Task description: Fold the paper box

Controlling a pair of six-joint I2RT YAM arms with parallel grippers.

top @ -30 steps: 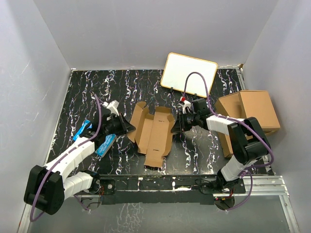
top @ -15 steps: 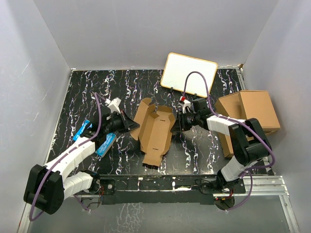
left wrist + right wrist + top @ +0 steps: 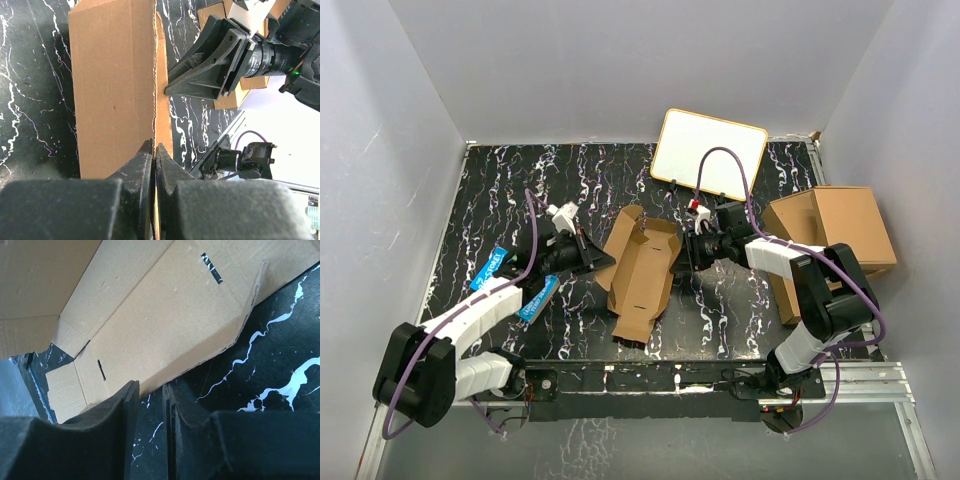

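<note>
**Top external:** A plain brown corrugated-cardboard paper box [image 3: 642, 272], half-formed, lies mid-way across the black, white-veined marbled table [image 3: 500, 200], betw. the two arms. Its left flap is tilted up; the base & right wall lie lower. The left gripper [image 3: 608, 262] has its tips at that raised flap. The right gripper [image 3: 682, 258] sits at the box's right edge. At the back is a white rectangular board w/ a tan rim [image 3: 708, 152]. At right is a larger brown cardboard box [image 3: 830, 235]. By the left arm lies a flat blue pack w/ white lettering [image 3: 535, 298].

**Left wrist:** The left gripper [image 3: 154, 147] has its fingers pressed together, tips up against the edge of the upright flap (whether any board sits betw. them can't be told). The paper box [image 3: 110, 90] fills centre-left, one wall seen nearly edge-on. Opposite, the right gripper [image 3: 167, 92] meets the box's far side w/ its black tips.

**Right wrist:** The right gripper [image 3: 150, 387] has its jaws a little apart, dark table showing thru the gap. The box's lower edge sits just ahead of the tips; nothing is clearly pinched. The inside of the paper box [image 3: 165, 315] faces the cam., w/ a narrow slot [image 3: 212, 267] cut in its panel.
</note>
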